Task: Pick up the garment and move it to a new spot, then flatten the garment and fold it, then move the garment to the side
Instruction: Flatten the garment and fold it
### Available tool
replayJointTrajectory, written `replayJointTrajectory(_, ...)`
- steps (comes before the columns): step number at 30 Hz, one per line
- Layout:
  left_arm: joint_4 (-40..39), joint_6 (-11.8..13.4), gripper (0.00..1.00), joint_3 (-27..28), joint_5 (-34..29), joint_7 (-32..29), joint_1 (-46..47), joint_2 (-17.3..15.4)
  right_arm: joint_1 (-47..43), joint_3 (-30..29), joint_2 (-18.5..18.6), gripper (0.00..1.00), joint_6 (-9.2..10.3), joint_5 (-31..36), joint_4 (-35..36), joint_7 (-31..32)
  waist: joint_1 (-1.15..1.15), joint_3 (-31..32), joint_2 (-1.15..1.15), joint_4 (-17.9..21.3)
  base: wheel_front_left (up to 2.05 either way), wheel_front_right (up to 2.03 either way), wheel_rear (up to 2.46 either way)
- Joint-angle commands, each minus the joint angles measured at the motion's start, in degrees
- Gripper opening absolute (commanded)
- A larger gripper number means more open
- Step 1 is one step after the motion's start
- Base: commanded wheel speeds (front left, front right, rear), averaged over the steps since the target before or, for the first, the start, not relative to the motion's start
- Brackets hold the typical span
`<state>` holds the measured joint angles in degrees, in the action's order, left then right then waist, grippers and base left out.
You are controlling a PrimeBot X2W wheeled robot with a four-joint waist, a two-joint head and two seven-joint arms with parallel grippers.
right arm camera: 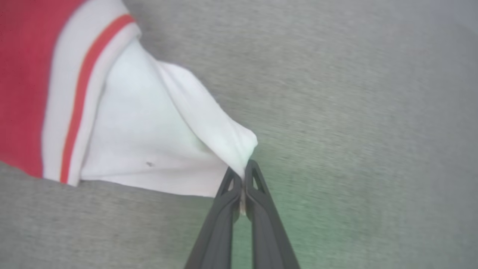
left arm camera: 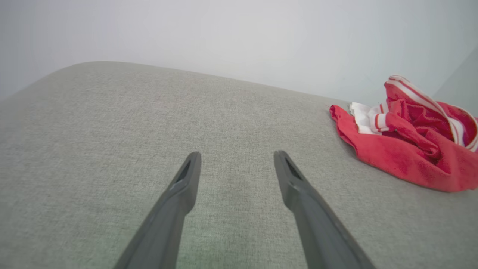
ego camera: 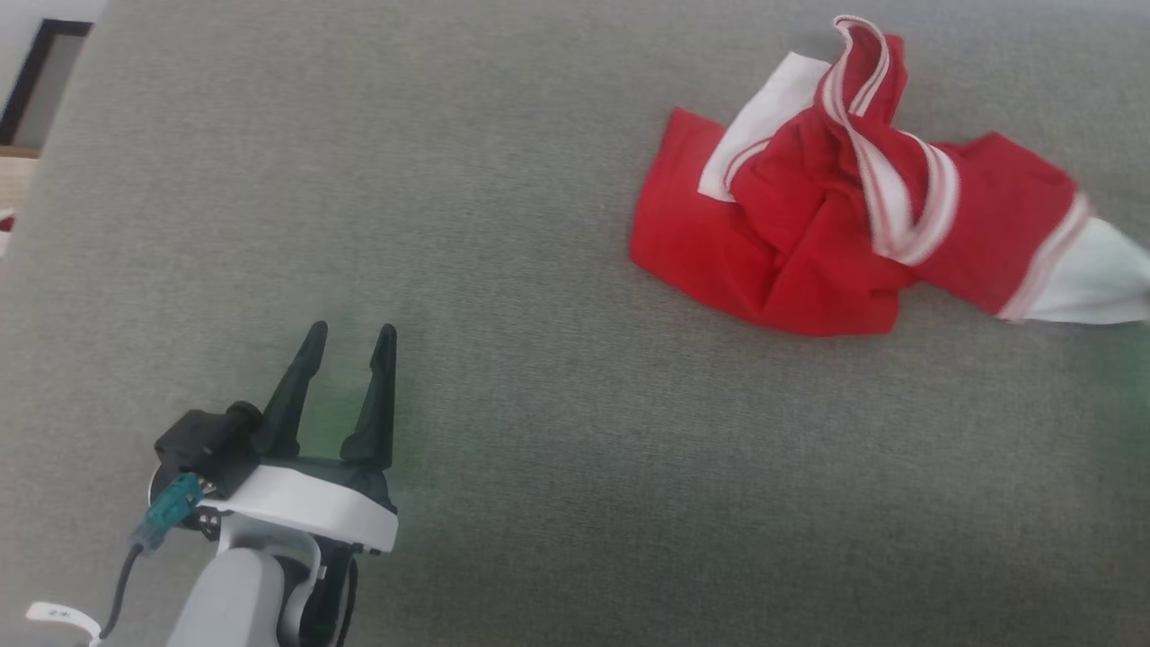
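Observation:
The garment [ego camera: 809, 234] lies crumpled at the upper right of the head view: red cloth, white sleeves, red-and-white striped trim. One white sleeve stretches to the right edge. In the right wrist view my right gripper [right arm camera: 243, 172] is shut on the tip of that white sleeve [right arm camera: 157, 142], with the cloth pinched between its two dark fingertips. My left gripper [ego camera: 350, 346] stands open at the lower left, well apart from the garment, nothing between its fingers. The left wrist view shows the left gripper [left arm camera: 237, 160] open over bare fabric, with the garment [left arm camera: 407, 149] at the far right.
Everything rests on a wide grey woven surface [ego camera: 539, 270]. Its far edge [left arm camera: 186, 73] meets a pale wall. A dark-framed object [ego camera: 36, 72] shows beyond the surface at the upper left corner of the head view.

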<state>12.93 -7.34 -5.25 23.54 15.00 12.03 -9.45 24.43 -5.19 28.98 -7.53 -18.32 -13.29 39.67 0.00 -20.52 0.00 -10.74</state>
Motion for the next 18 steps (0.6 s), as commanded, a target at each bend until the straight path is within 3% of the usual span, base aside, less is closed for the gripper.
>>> replayJointTrajectory(1, -0.3, -0.2, 1.0, 0.0, -0.1, 0.3, 1.2, -0.5, -1.1, -4.2, 0.1, 0.0, 0.07, 1.3, 0.6, -0.8, 0.0, -0.7, 0.0, 1.0, 0.0, 0.0, 0.0)
replayJointTrajectory(11, -0.8, -0.2, 1.0, -0.8, 0.3, 0.3, 2.7, -2.3, -2.5, -22.7, -0.9, 0.0, 0.07, 10.8, 0.8, -3.4, 0.0, -2.5, 0.0, 2.3, 0.0, 0.0, 0.0)
replayJointTrajectory(17, -0.8, -0.2, 1.0, -1.4, 0.4, 0.3, 3.5, -3.8, -0.9, -27.5, -4.2, 0.0, 0.07, 14.9, -0.5, -5.8, 0.0, -2.9, 0.0, 3.2, 0.0, 0.0, 0.0)
replayJointTrajectory(18, -0.8, -0.2, 1.0, -1.4, 0.4, 0.3, 3.6, -4.1, -0.6, -27.6, -4.7, 0.14, 0.07, 15.4, -0.6, -6.8, 0.0, -2.9, 0.0, 3.5, 0.0, 0.0, 0.0)
